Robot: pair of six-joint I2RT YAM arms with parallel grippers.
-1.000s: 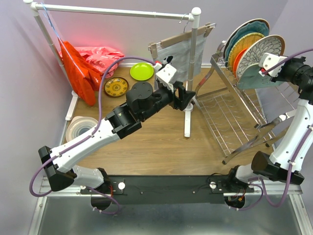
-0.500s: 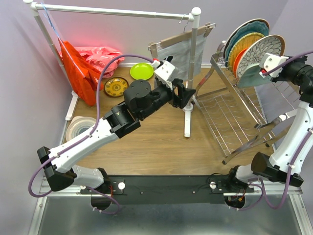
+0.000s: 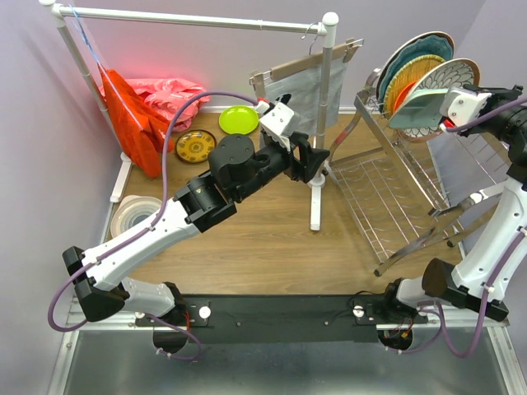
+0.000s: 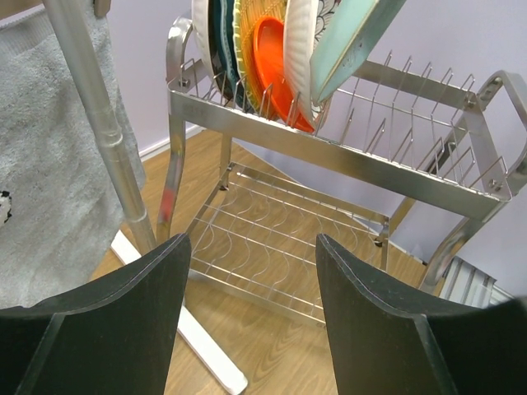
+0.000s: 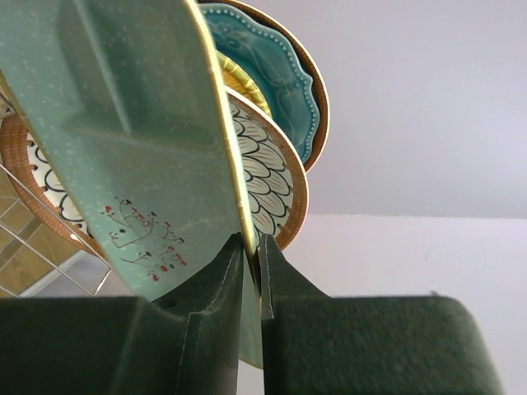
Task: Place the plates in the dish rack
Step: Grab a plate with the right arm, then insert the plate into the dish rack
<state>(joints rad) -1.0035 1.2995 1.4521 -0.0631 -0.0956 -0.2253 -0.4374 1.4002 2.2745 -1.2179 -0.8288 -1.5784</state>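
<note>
My right gripper is shut on the edge of the mint rectangular tray, held tilted above the upper tier of the dish rack. Behind the tray, a brown-rimmed floral plate, an orange plate, a woven yellow plate and a teal scalloped plate stand in the tines. My left gripper hangs open and empty left of the rack. A lime green plate, a yellow-brown patterned plate and a white ringed plate lie on the table.
A white pipe rail crosses the back, its post right beside my left gripper, with a grey cloth hanging from it. Red and pink cloths are piled at the back left. The rack's lower wire shelf holds nothing.
My right gripper has lifted and tipped the mint tray flatter, higher in front of the floral plate. My left arm shifted slightly, then held still.
</note>
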